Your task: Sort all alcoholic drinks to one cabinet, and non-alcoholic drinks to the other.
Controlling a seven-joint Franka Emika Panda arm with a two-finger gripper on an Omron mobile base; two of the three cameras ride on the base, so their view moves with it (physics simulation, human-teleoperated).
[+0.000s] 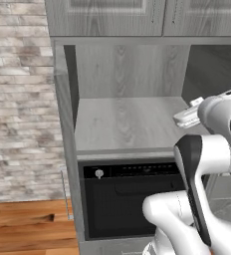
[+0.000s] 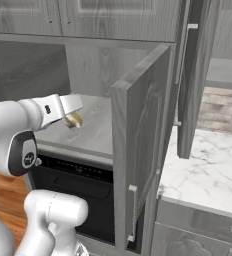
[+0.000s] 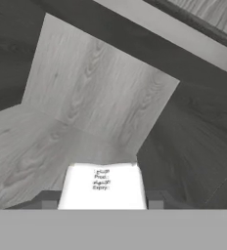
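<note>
**Carton held inside the oven-unit niche**

While you look at the hand view, the gripper [image 3: 102,202] pinches a cream-yellow carton [image 3: 102,187] at lower centre, its printed text reading "Prod." and "Expiry" beside Arabic words. At centre left of the right base view, the carton [image 2: 74,119] peeks below the hand, mostly hidden, over the niche shelf [image 2: 90,131] above the black oven [image 1: 132,199].

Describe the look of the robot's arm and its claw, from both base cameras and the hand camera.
The arm is glossy white with rounded, tube-like segments and dark grey to black joint panels; one round joint cap in the right base view carries a small pale emblem. No loose cables show. The claw ends in two small, dark grey, blocky tips on a white hand.
</note>
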